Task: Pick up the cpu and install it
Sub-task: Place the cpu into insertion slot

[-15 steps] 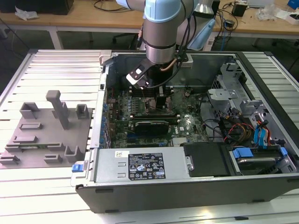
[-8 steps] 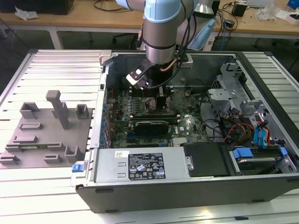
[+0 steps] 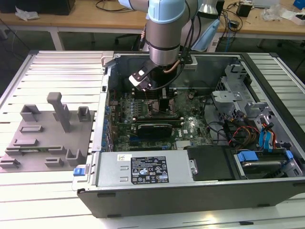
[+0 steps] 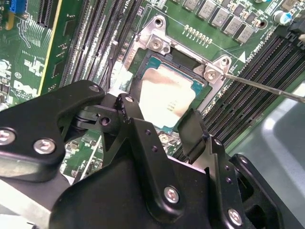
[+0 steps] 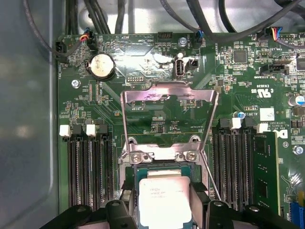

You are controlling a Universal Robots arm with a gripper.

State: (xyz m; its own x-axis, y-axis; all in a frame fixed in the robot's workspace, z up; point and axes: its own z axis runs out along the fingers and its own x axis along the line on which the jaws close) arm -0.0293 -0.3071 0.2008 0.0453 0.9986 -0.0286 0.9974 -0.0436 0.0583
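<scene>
Slatted tabletop (image 3: 57, 67), open computer case (image 3: 190, 200): hand (image 4: 158, 113) at the socket (image 4: 159, 43).
Fingers (image 4: 190, 136) hover beside the cpu (image 4: 167, 93) at both sides.

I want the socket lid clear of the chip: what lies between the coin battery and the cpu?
In the first wrist view, the swung-open metal load plate lies between the coin battery and the cpu.
</scene>
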